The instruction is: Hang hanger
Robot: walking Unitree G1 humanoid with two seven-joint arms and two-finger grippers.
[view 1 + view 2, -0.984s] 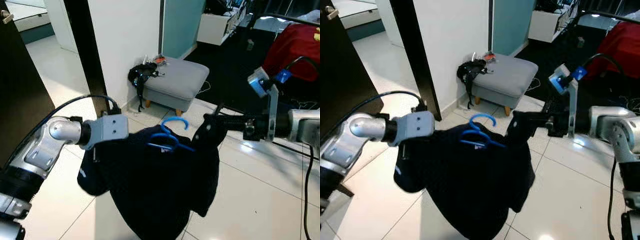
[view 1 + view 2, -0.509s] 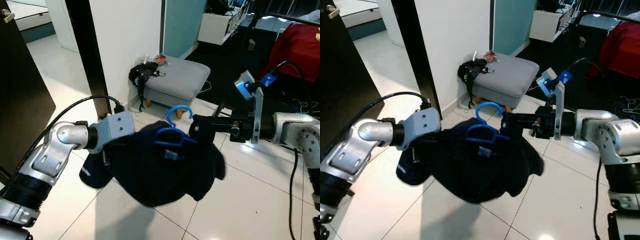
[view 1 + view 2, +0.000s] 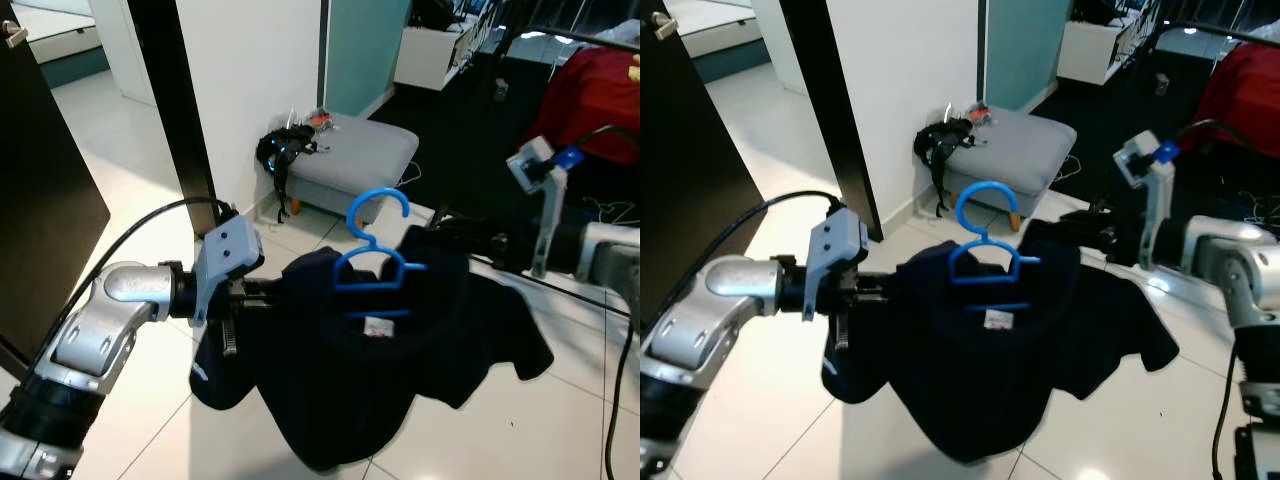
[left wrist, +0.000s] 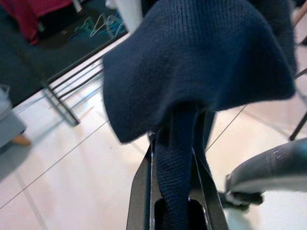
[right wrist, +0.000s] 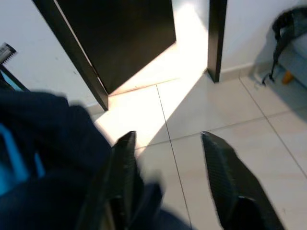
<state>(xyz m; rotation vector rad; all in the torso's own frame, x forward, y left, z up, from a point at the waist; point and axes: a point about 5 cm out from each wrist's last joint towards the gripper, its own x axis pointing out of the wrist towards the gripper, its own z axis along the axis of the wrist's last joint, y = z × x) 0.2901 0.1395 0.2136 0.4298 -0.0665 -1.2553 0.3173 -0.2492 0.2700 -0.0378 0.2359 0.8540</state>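
Observation:
A dark navy garment (image 3: 380, 370) hangs on a blue plastic hanger (image 3: 375, 250), whose hook points upward between my arms. My left gripper (image 3: 240, 300) is shut on a fold of the garment's left shoulder; the left wrist view shows the knit fabric (image 4: 192, 72) pinched between the fingers (image 4: 141, 191). My right gripper (image 3: 445, 238) is at the garment's right shoulder. In the right wrist view its fingers (image 5: 225, 177) stand apart with tiled floor showing between them, and the navy cloth (image 5: 48, 143) lies against one side.
A grey footstool (image 3: 355, 160) with a black bag (image 3: 280, 150) stands against the white wall with a black edge strip (image 3: 165, 100). A dark door (image 3: 40, 180) is on the left. A red cloth (image 3: 590, 90) lies at the far right, beyond a black rug. The floor is white tile.
The garment has spread wider and the hanger now stands higher and upright. My right arm has drawn back to the right. My left gripper has turned and sits at the garment's shoulder.

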